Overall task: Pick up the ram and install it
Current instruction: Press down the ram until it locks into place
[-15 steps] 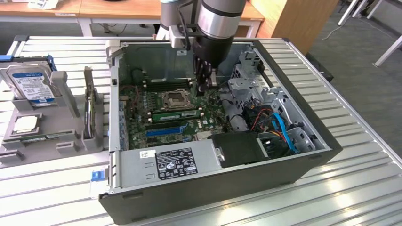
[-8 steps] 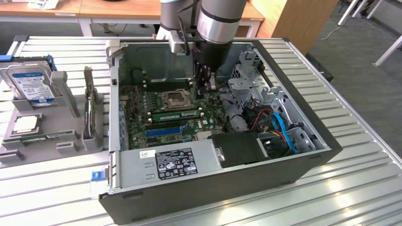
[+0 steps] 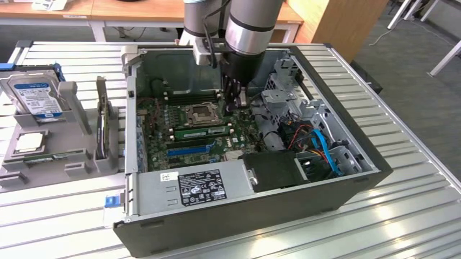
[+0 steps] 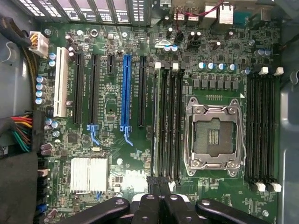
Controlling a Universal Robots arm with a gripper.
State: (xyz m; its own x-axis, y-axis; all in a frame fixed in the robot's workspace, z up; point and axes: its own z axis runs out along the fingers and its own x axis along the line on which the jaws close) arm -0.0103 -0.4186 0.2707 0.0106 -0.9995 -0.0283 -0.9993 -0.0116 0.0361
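Slatted metal worktop (image 3: pixel 403 216) under everything, wooden desks behind, and on it lies the big open computer case (image 3: pixel 288 216), side panel off, motherboard (image 3: pixel 155 135) facing up. Down into it reaches the robot arm (image 3: pixel 249 27), and its fingers (image 4: pixel 150 205) are pinched together with nothing visible between them, hovering over one end of the memory-slot bank beside the open, empty processor socket (image 4: pixel 214 135). And there's the ram (image 3: pixel 204 131), standing on edge in a slot of that bank, next to the socket. Its end toward the exterior view's right sits close below the fingers, though whether they touch it I can't tell. Also inside the case: a silver power supply (image 3: pixel 202 186) with a black label along the near wall, and blue and orange cables (image 3: pixel 324 148) by the drive bay on the exterior view's right. Over on the exterior view's left, a grey holder (image 3: pixel 72 164) carries a hard drive (image 3: pixel 32 97) upright, a grey expansion card (image 3: pixel 104 127) on edge and a small silver processor chip (image 3: pixel 29 141) lying flat. The ram itself is long, narrow and green, with pale labels along its face.
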